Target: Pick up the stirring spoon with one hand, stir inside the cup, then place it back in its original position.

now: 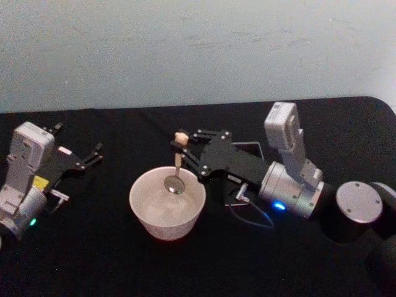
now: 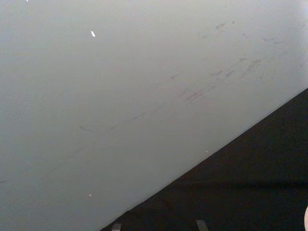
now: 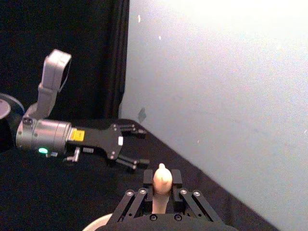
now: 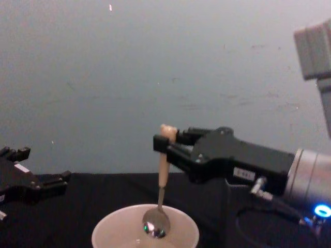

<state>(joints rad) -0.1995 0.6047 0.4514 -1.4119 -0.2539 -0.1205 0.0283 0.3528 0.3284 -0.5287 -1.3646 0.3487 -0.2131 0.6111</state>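
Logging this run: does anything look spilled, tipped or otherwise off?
Nothing stands out: the cup sits upright, the right gripper holds the stirring spoon upright, bowl inside the cup, no spill; the left gripper lies parked left.

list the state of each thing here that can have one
stirring spoon: upright, gripped near its handle top, bowl down inside the cup
cup: upright on the table, spoon bowl in it
right gripper: shut on the spoon handle
left gripper: open, idle at the table's left

The stirring spoon point(image 4: 162, 178) has a glossy metal bowl.
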